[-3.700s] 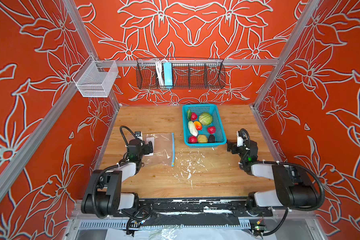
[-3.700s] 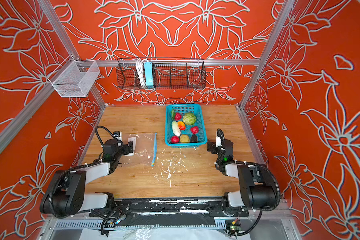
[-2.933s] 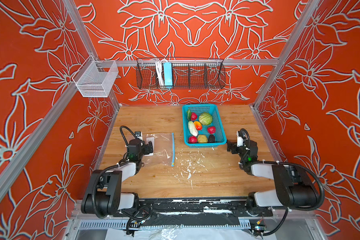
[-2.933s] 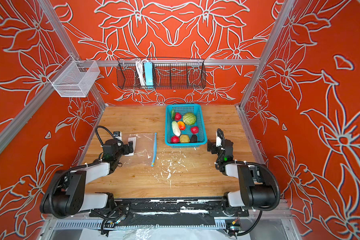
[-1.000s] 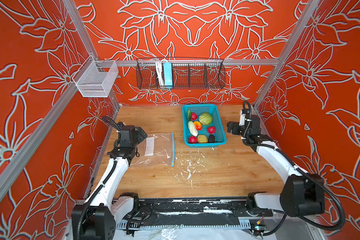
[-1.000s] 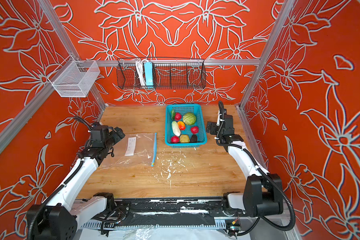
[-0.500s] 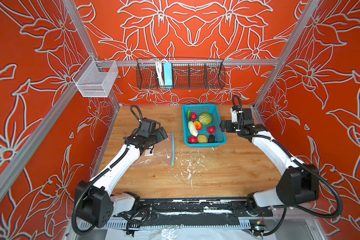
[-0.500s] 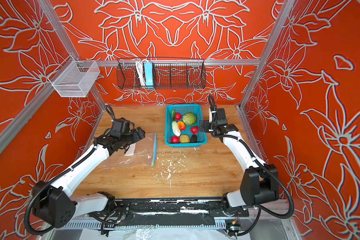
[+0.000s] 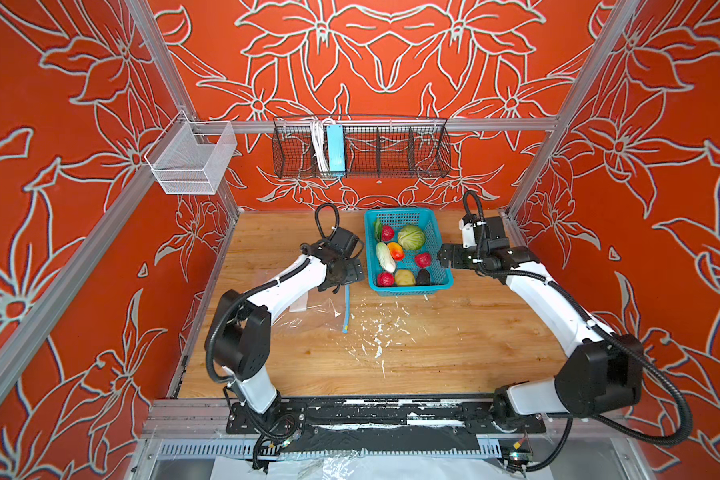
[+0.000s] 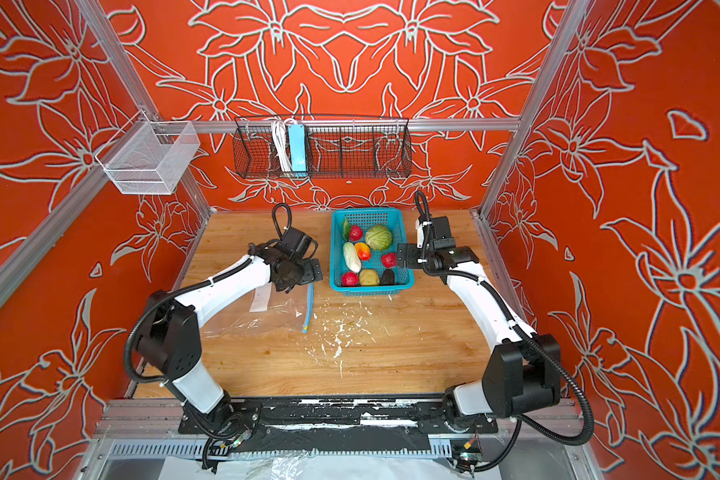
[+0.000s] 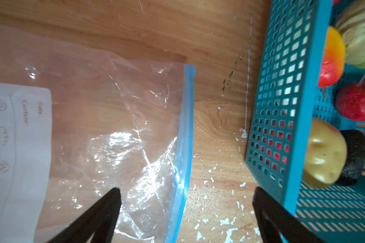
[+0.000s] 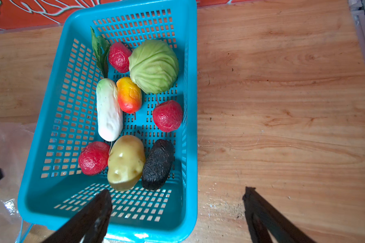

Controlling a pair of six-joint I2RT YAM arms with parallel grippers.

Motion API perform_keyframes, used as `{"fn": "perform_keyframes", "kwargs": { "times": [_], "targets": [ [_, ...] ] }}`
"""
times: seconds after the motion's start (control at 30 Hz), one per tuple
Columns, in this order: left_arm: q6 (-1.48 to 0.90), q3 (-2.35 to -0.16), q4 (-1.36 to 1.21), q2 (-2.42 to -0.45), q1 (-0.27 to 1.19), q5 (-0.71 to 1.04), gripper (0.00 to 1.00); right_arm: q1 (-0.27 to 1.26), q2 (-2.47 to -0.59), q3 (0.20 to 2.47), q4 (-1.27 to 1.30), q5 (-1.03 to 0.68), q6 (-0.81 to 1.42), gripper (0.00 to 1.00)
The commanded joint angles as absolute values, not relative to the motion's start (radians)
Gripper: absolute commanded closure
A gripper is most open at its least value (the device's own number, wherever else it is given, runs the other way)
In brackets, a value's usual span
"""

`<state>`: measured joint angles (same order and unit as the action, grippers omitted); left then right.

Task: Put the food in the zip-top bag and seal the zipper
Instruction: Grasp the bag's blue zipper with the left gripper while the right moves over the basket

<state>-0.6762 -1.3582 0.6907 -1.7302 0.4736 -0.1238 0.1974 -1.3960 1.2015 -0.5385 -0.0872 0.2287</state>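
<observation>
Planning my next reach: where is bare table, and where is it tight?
Bare: the wide table front between both arms, before the bag and basket; also the back-left corner. Tight: the strip between zipper and basket, under the open left gripper.

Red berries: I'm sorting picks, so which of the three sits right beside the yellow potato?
The berry in the basket corner nearest the bag; the other two lie nearer the cabbage.

My left fingers are matt black. The bag is clear, glossy, crinkled plastic, with a matt white label and a smooth blue zipper. The counter is grained wood, flecked with white chips. The basket is smooth perforated plastic. The potato shines, and the black piece is rough and dull.
</observation>
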Motion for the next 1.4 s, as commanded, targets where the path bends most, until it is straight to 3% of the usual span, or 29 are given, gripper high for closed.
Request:
{"fn": "perform_keyframes", "kwargs": {
  "times": [0.0,0.17,0.7,1.03,1.37],
  "targets": [
    [-0.674,-1.402,0.792,-1.774,0.491,-0.171,0.01,0.204,-1.357,1.206,-0.588,-0.044,0.215,0.02],
    [-0.666,-1.425,0.815,-1.819,0.495,-0.195,0.00,0.204,-1.337,1.223,-0.615,-0.057,0.189,0.05],
    [-0.644,-1.488,0.855,-1.936,0.500,-0.229,0.15,0.204,-1.306,1.213,-0.624,-0.055,0.196,0.02],
    [-0.625,-1.521,0.881,-1.993,0.511,-0.261,0.46,0.204,-1.303,1.212,-0.617,-0.053,0.206,0.02],
    [-0.624,-1.542,0.914,-2.012,0.525,-0.311,0.64,0.204,-1.299,1.206,-0.618,-0.047,0.209,0.02]
  ]
}}
